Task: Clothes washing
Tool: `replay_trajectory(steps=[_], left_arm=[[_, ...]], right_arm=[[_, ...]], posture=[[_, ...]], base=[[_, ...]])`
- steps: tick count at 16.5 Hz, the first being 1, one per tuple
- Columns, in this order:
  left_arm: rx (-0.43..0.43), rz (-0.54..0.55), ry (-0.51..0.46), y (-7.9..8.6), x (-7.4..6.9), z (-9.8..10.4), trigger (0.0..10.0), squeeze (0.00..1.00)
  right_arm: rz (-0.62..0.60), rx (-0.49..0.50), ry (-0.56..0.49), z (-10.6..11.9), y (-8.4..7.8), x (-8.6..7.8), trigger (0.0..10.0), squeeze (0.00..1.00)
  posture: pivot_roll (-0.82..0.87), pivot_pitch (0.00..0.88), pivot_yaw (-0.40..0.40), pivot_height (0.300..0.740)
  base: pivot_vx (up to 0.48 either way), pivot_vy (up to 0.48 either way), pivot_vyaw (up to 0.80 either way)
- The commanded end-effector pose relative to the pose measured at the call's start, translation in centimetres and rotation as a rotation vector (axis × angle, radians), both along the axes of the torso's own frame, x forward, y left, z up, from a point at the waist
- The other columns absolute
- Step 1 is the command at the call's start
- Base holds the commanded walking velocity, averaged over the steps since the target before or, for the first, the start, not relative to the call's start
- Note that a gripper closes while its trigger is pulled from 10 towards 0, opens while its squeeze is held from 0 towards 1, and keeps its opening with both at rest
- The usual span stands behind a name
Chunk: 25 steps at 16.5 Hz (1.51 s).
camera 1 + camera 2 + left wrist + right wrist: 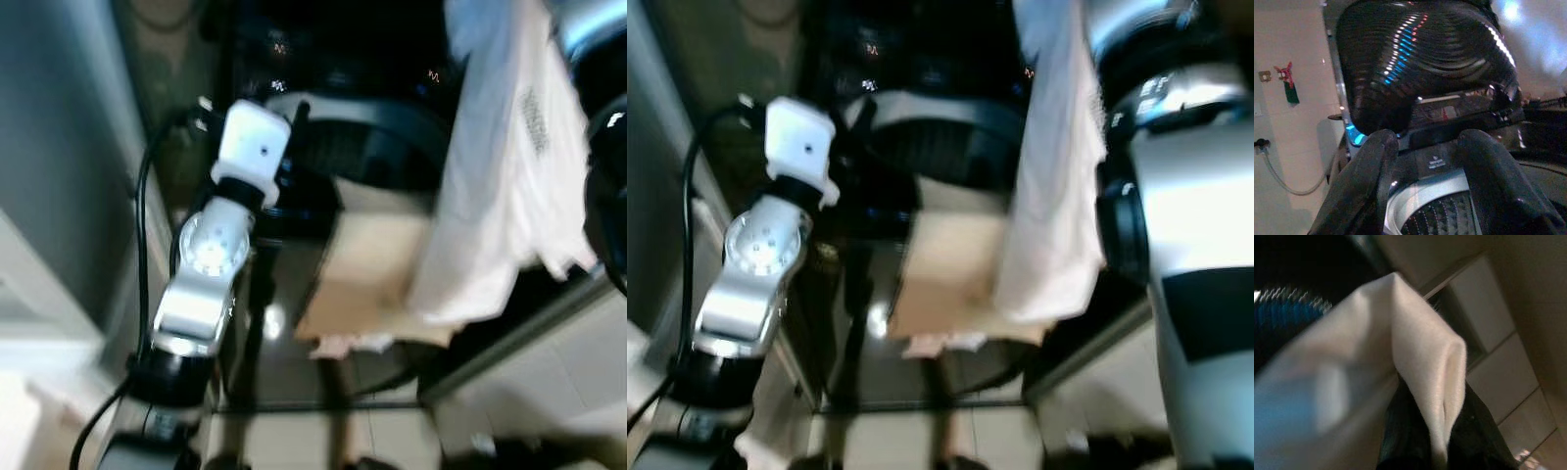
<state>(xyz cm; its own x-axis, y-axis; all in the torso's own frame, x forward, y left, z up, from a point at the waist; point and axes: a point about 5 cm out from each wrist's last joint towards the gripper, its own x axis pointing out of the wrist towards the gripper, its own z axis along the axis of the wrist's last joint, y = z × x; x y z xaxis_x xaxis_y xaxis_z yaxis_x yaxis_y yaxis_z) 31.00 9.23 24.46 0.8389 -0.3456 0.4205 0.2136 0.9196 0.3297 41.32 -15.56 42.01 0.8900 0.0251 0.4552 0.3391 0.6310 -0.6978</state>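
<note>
Right gripper [1437, 440] is clamping a fold of white garment [509, 186], cloth pinched between its two black fingers in the right wrist view; the garment is hanging down the upper right of the left eye view, above and partly in front of the washing machine [362, 147] that sits dark at upper centre. Left gripper [1425, 186], fingers spread with nothing between them, is pointing at the machine's raised lid [1420, 68], the drum opening [1435, 215] showing at lower centre of the left wrist view. Step in hand looks like loading. Next move probably calls for carrying the cloth over the opening, then letting go. Garment is looking pale, limp, loosely creased, with faint print near its upper part; picture is blurring.
</note>
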Motion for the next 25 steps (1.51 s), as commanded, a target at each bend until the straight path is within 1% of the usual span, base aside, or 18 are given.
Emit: replay_trajectory(steps=[1, 3, 4, 5, 6, 7, 8, 9, 10, 11, 13, 15, 16, 17, 18, 19, 22, 25], left_arm=[[0.003, -0.061, 0.004, -1.2, -0.9, 0.1, 10.0, 0.00], [0.012, -0.066, 0.003, -1.3, -1.2, 0.0, 10.0, 0.00], [0.031, -0.069, -0.002, -1.2, -2.0, 0.1, 10.0, 0.00], [0.037, -0.070, -0.004, -1.1, -2.1, 0.1, 10.0, 0.00], [0.041, -0.080, -0.005, -1.2, -2.3, 0.2, 10.0, 0.00], [0.046, -0.098, -0.003, -1.3, -2.6, 0.2, 10.0, 0.00], [0.047, -0.104, -0.001, -1.4, -2.7, 0.2, 10.0, 0.00], [0.047, -0.112, 0.002, -1.5, -2.9, 0.3, 10.0, 0.00], [0.051, -0.116, -0.001, -1.5, -2.9, 0.4, 10.0, 0.00], [0.053, -0.118, -0.001, -1.5, -2.9, 0.5, 10.0, 0.00], [0.058, -0.132, 0.006, -1.6, -3.0, 0.5, 10.0, 0.00], [0.072, -0.139, 0.000, -1.7, -3.0, 0.7, 10.0, 0.00], [0.078, -0.140, -0.004, -1.7, -3.0, 0.7, 10.0, 0.00], [0.081, -0.143, -0.006, -1.8, -3.0, 0.8, 10.0, 0.00], [0.081, -0.145, -0.006, -1.9, -3.0, 0.7, 10.0, 0.00], [0.080, -0.147, -0.002, -1.9, -3.0, 0.7, 10.0, 0.00], [0.077, -0.154, 0.007, -2.0, -2.8, 0.6, 10.0, 0.00], [0.079, -0.154, 0.011, -2.1, -2.7, 0.5, 10.0, 0.00]], right_arm=[[-0.099, -0.084, 0.110, -3.1, -1.5, 0.8, 0.0, 0.00], [-0.129, -0.130, 0.171, -5.2, -1.6, 1.2, 0.0, 0.00], [-0.185, 0.046, 0.265, -8.6, -3.4, 1.4, 0.0, 0.00], [-0.197, 0.101, 0.282, -9.2, -3.8, 1.4, 8.6, 0.00], [-0.184, 0.176, 0.315, -10.1, -4.0, 1.4, 10.0, 0.00], [-0.157, 0.320, 0.386, -11.9, -4.0, 1.5, 10.0, 0.00], [-0.148, 0.364, 0.425, -12.8, -3.9, 1.5, 10.0, 0.00], [-0.131, 0.441, 0.486, -14.2, -3.6, 1.5, 10.0, 0.00], [-0.139, 0.556, 0.535, -15.7, -3.7, 1.4, 10.0, 0.93], [-0.144, 0.667, 0.563, -16.8, -4.0, 1.2, 10.0, 1.00], [-0.149, 0.854, 0.606, -18.5, -4.1, 0.9, 10.0, 1.00], [-0.103, 1.009, 0.608, -18.7, -3.6, 0.9, 10.0, 1.00], [-0.087, 1.057, 0.597, -18.5, -3.5, 1.0, 10.0, 1.00], [-0.046, 1.158, 0.563, -17.9, -3.3, 1.1, 10.0, 1.00], [-0.022, 1.203, 0.538, -17.3, -3.2, 1.2, 10.0, 1.00], [0.023, 1.284, 0.495, -16.0, -2.9, 1.4, 10.0, 1.00], [0.039, 1.360, 0.457, -15.2, -2.9, 1.5, 10.0, 1.00], [0.080, 1.466, 0.408, -14.1, -3.0, 1.6, 10.0, 1.00]], posture=[[0.14, 0.000, -0.163, 0.740], [0.15, 0.000, -0.171, 0.740], [0.19, 0.000, -0.182, 0.740], [0.19, 0.000, -0.182, 0.740], [0.19, 0.000, -0.182, 0.740], [0.20, 0.000, -0.179, 0.740], [0.20, 0.000, -0.177, 0.740], [0.20, 0.000, -0.173, 0.740], [0.20, 0.000, -0.169, 0.740], [0.20, 0.000, -0.166, 0.740], [0.18, 0.000, -0.154, 0.740], [0.18, 0.000, -0.145, 0.740], [0.18, 0.000, -0.144, 0.740], [0.17, 0.000, -0.142, 0.740], [0.17, 0.000, -0.142, 0.740], [0.17, 0.000, -0.138, 0.740], [0.16, 0.000, -0.135, 0.740], [0.16, 0.000, -0.135, 0.740]], base=[[0.000, 0.000, 0.00], [0.000, 0.000, 0.00], [0.000, 0.000, 0.00], [0.000, 0.000, 0.00], [0.000, 0.000, 0.00], [0.000, 0.000, 0.00], [0.000, 0.000, 0.00], [0.000, 0.000, 0.00], [0.000, 0.000, 0.00], [0.000, 0.000, 0.00], [0.000, 0.000, 0.00], [0.000, 0.000, 0.00], [0.000, 0.000, 0.00], [0.000, 0.000, 0.00], [0.000, 0.000, 0.00], [0.000, 0.000, 0.00], [0.000, 0.000, 0.00], [0.000, 0.000, 0.00]])
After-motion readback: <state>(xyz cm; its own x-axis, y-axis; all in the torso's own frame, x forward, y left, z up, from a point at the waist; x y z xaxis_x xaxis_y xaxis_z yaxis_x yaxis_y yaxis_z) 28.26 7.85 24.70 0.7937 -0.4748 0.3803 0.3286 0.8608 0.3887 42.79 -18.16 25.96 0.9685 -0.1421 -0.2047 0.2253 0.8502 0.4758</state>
